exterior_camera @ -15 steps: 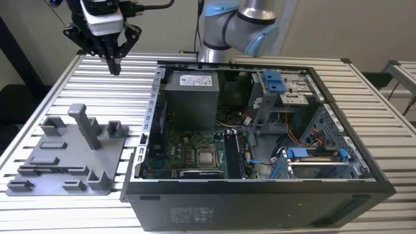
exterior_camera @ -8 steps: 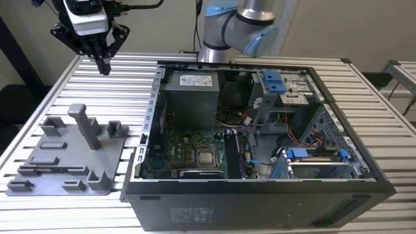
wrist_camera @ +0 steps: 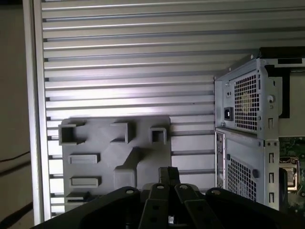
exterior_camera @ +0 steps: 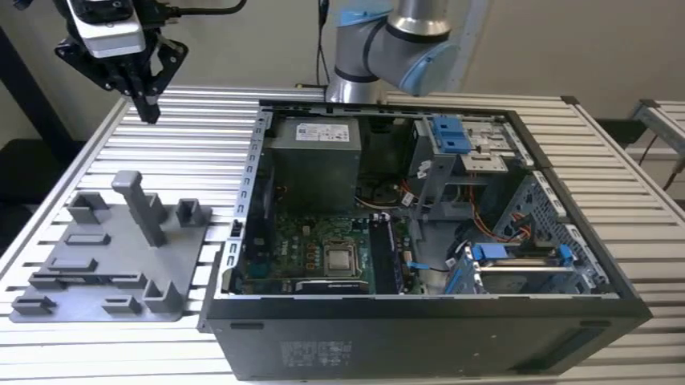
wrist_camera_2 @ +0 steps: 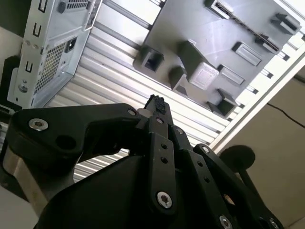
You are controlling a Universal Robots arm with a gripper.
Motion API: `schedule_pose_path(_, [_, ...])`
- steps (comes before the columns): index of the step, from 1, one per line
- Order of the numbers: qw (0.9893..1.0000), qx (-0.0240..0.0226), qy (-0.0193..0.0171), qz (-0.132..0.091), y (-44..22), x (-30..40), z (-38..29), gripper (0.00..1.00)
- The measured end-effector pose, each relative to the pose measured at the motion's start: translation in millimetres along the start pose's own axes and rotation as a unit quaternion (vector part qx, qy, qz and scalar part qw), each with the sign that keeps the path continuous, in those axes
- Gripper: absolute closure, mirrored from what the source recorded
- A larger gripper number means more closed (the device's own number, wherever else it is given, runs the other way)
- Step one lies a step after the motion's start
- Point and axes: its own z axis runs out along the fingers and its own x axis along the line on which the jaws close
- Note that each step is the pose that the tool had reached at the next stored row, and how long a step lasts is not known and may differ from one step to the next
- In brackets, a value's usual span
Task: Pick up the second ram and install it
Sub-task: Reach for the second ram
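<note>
My gripper point(exterior_camera: 149, 112) hangs high over the table near its back edge, at the exterior view's left. It is shut with nothing held, and the black fingertips point(wrist_camera_2: 155, 102) meet in both wrist views. Below it lies a grey fixture plate point(exterior_camera: 123, 269) with posts and pockets. A long thin dark strip point(exterior_camera: 91, 278) stands on edge in the plate's narrow front slot, well apart from the gripper. It looks like the second ram point(wrist_camera_2: 248, 31), but I cannot tell for sure. The open computer case point(exterior_camera: 428, 233) shows its green motherboard point(exterior_camera: 321, 257).
The ribbed aluminium table point(exterior_camera: 192, 136) carries everything. A tall grey post point(exterior_camera: 139, 204) rises from the fixture plate point(wrist_camera: 114, 148). The arm's base point(exterior_camera: 396, 48) stands behind the case. Inside the case are a power supply point(exterior_camera: 313, 156), blue drive brackets point(exterior_camera: 455, 136) and loose cables.
</note>
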Motion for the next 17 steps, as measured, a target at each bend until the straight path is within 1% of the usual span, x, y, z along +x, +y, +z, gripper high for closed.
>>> schedule_pose_path(17, [1.0000, 0.0002, 0.0038, 0.000, -2.8, 48.1, 1.2, 0.89])
